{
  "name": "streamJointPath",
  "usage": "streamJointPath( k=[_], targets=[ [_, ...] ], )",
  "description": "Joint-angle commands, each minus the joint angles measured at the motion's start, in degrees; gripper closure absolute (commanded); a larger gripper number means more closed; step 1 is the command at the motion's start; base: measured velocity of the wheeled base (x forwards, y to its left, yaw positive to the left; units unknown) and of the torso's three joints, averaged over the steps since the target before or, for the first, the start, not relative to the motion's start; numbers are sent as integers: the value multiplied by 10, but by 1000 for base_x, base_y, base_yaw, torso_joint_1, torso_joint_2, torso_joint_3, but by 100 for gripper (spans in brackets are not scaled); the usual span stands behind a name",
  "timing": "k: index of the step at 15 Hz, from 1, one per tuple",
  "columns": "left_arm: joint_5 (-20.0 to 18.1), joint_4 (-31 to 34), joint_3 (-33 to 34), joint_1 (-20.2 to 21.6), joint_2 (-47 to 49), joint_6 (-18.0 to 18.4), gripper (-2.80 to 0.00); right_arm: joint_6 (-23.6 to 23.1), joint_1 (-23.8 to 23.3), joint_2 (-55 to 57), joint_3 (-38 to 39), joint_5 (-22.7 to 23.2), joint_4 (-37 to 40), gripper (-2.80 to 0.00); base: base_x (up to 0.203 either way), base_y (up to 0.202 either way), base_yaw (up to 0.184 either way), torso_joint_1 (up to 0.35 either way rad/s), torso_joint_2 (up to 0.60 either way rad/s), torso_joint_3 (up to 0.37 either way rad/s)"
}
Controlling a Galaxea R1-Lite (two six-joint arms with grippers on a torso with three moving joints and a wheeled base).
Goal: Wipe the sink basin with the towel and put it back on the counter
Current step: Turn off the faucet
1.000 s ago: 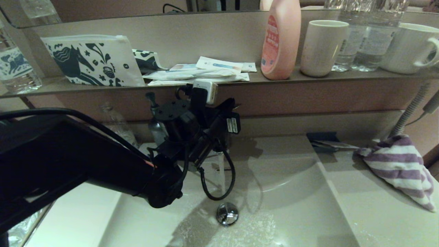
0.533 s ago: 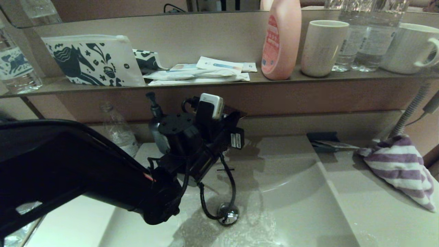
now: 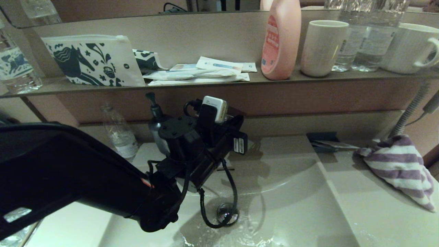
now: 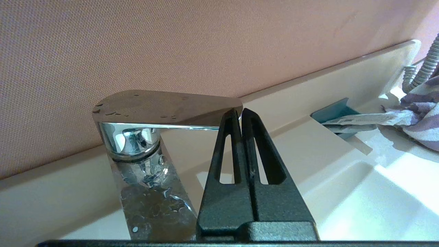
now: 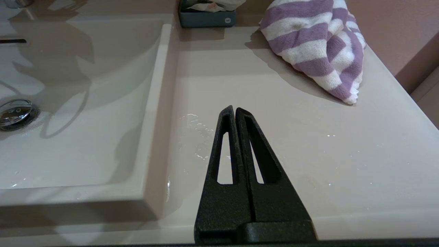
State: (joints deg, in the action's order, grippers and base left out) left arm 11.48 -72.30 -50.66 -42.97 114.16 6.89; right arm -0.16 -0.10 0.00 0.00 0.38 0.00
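A: Any readable labels?

B: None legible. Pink bottle on the shelf has a red label, text too small. Water bottles beside it, print unreadable. White pouch at 10 o'clock shows a dark blue horse print only.

A: Surface?

B: Off-white worktop, one piece with the sink basin. Water droplets on the worktop near the basin edge, wet film around the chrome drain plug. Pinkish wall behind.

A: Towel?

B: Purple and white striped towel lies bunched on the worktop at 3 o'clock, beside a small blue box.

A: End effectors?

B: Left end effector fingers pressed together, holding nothing, tip at the edge of the chrome faucet handle. Left arm blocks the basin's back. Right end effector also closed, empty, above the worktop, well apart from the towel.
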Motion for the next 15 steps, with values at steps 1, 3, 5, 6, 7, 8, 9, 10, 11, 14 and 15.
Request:
streamJointPath(
  k=[1, 3, 5, 6, 7, 8, 9, 10, 11, 14, 15],
  targets=[
    [1, -3, 0, 4, -15, 1, 0, 0, 0, 0, 0, 0, 0, 0, 0, 0, 0, 0, 0, 0],
    [1, 3, -3, 5, -26, 6, 0, 0, 0, 0, 0, 0, 0, 0, 0, 0, 0, 0, 0, 0],
    [1, 8, -19, 6, -25, 8, 0, 0, 0, 0, 0, 0, 0, 0, 0, 0, 0, 0, 0, 0],
    [0, 15, -27, 7, -23, 8, 0, 0, 0, 0, 0, 1, 0, 0, 0, 0, 0, 0, 0, 0],
    [0, 25, -36, 6, -21, 8, 0, 0, 0, 0, 0, 0, 0, 0, 0, 0, 0, 0, 0, 0],
    [0, 30, -44, 4, -15, 8, 0, 0, 0, 0, 0, 0, 0, 0, 0, 0, 0, 0, 0, 0],
    [-1, 33, -53, 3, -6, 8, 0, 0, 0, 0, 0, 0, 0, 0, 0, 0, 0, 0, 0, 0],
    [-1, 34, -61, 3, 5, 8, 0, 0, 0, 0, 0, 0, 0, 0, 0, 0, 0, 0, 0, 0],
    [-1, 33, -65, 5, 15, 8, 0, 0, 0, 0, 0, 0, 0, 0, 0, 0, 0, 0, 0, 0],
    [-2, 30, -66, 9, 32, 8, 0, 0, 0, 0, 0, 1, 0, 0, 0, 0, 0, 0, 0, 0],
    [-2, 29, -64, 9, 32, 7, 0, 0, 0, 0, 0, 1, 0, 0, 0, 0, 0, 0, 0, 0]
  ],
)
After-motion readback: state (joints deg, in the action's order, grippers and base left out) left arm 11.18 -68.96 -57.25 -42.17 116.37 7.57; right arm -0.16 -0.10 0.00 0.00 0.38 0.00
